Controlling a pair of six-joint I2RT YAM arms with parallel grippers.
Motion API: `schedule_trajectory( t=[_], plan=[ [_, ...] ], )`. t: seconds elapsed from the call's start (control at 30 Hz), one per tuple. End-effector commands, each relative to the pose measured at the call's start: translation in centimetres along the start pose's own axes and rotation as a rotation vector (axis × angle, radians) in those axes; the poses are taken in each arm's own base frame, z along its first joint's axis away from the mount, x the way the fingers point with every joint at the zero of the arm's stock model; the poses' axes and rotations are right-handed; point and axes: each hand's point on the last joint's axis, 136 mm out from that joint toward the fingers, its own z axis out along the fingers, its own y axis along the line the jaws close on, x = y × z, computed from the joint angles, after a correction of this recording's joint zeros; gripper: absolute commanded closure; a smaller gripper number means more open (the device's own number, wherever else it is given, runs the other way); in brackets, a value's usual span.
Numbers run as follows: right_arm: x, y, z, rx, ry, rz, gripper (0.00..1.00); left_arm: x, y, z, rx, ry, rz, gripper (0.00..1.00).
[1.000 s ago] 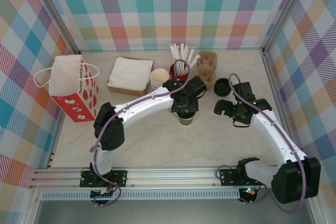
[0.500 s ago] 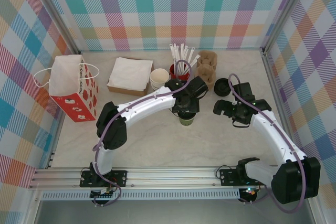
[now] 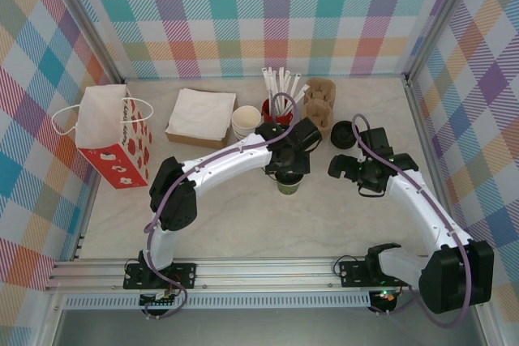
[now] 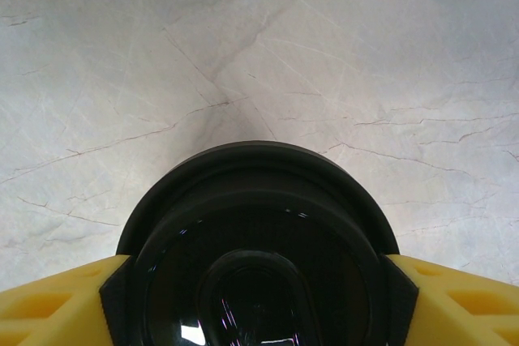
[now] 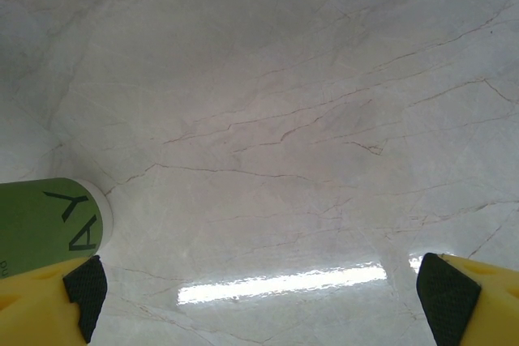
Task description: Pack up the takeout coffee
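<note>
Task thing: the takeout coffee [image 3: 288, 186], a green cup under a black lid [image 4: 259, 200], stands about mid-table, in front of the red cup of straws [image 3: 280, 99].

Its axis: upright, with the lid facing straight up at my left wrist camera.

Left gripper [image 4: 259, 301]: I come at the cup from directly above. My two pads [image 4: 117, 297] sit at opposite sides of the lid rim, one left and one right.

Left jaw state: set about as wide as the lid. I cannot tell whether the pads press on the rim or only flank it.

Right gripper [image 5: 263, 289]: my fingers are spread wide with bare table [image 5: 284, 119] between them, holding nothing.

Right gripper's bearing: the cup wall [image 5: 49, 216] shows just beyond my left-hand finger. In the overhead view the gripper is near the cup, on its right, and apart from it.

Nearer arm: the left by far, since it is already on the cup's axis. The right would have to move in sideways.

Likely goal: the red-and-white paper bag [image 3: 113, 135] at the far left edge, well apart from the cup.

What the move turns on: as I judge it, the carry runs leftward across the table and the cup must stay vertical so the lid stays seated.

Risk: the rim hold is shallow, so a tilt could slip the cup out.
</note>
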Motion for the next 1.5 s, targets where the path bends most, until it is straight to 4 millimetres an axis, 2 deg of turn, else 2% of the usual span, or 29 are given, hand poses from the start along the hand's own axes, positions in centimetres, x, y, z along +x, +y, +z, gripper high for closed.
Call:
schedule_trajectory(
  t=[0.0,0.23,0.37,0.53,0.77,0.93,1.03,1.23,1.47],
  plan=[
    [0.3,0.1,0.2,-0.016,0.017,0.005,0.00,0.0,-0.8,-1.1,0.031,-0.002,0.011,0.23],
    [0.3,0.3,0.2,-0.028,0.022,0.000,0.00,-0.3,-0.9,-2.0,0.045,-0.019,0.007,0.17],
    [0.3,0.5,0.1,-0.035,0.024,-0.004,0.00,-0.5,-0.9,-2.5,0.053,-0.029,0.002,0.11],
    [0.1,1.4,-0.5,-0.079,0.022,-0.018,0.00,-1.3,-0.8,-4.1,0.073,-0.070,-0.007,0.05],
    [-0.4,4.2,-2.1,-0.209,0.043,-0.051,0.01,-2.7,-0.4,-7.4,0.154,-0.135,-0.035,0.04],
    [0.1,7.1,-2.9,-0.351,0.130,-0.051,0.11,-3.0,1.5,-8.5,0.206,-0.138,-0.082,0.10],
    [0.4,8.7,-3.1,-0.411,0.193,-0.054,0.15,-2.7,2.9,-8.2,0.266,-0.113,-0.143,0.15],
    [1.0,11.3,-2.8,-0.429,0.259,-0.105,0.16,-1.5,5.3,-6.2,0.312,-0.043,-0.221,0.21],
    [1.7,12.6,-1.0,-0.379,0.320,-0.137,0.18,0.1,5.7,-3.3,0.321,0.049,-0.253,0.24]
  ],
)
